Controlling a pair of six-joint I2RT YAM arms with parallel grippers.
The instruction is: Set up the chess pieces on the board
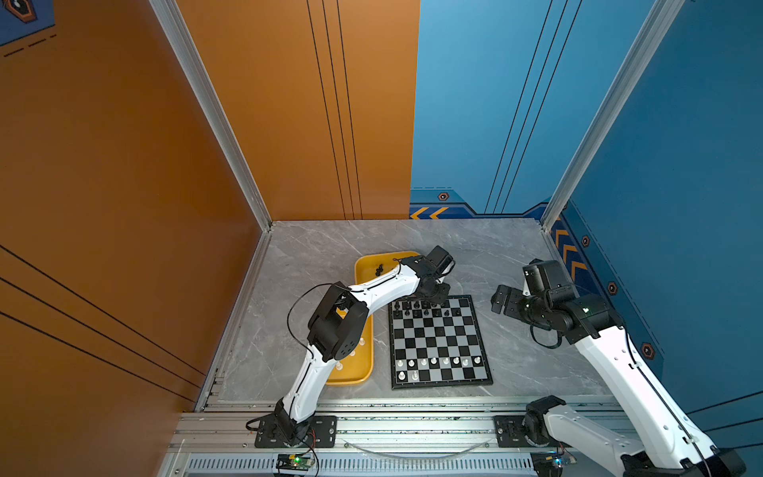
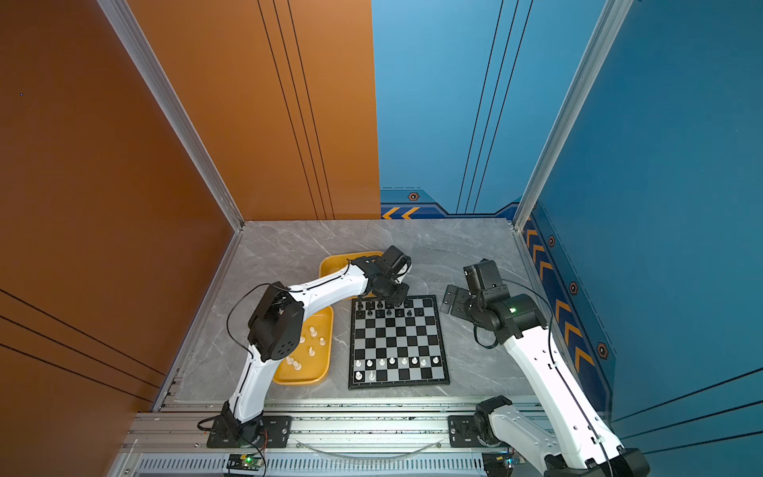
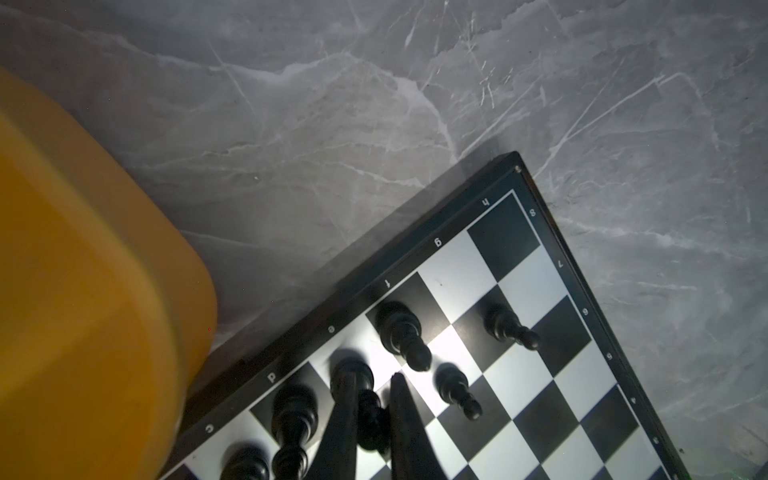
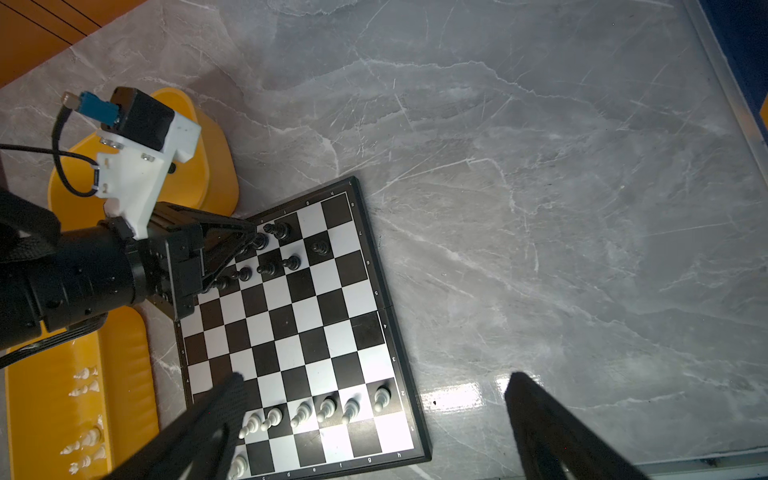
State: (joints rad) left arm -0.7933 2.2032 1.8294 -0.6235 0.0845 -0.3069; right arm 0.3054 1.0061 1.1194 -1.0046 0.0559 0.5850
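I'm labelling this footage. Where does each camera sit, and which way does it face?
Top views: high above the near edge, looking down on the board; both arms show.
Left wrist: on the left arm, facing the board's far row; left gripper shut on a black piece.
Right wrist: right of the board, facing down across it; open right gripper and the left arm show.
Shared: both wrist views show the far yellow tray.
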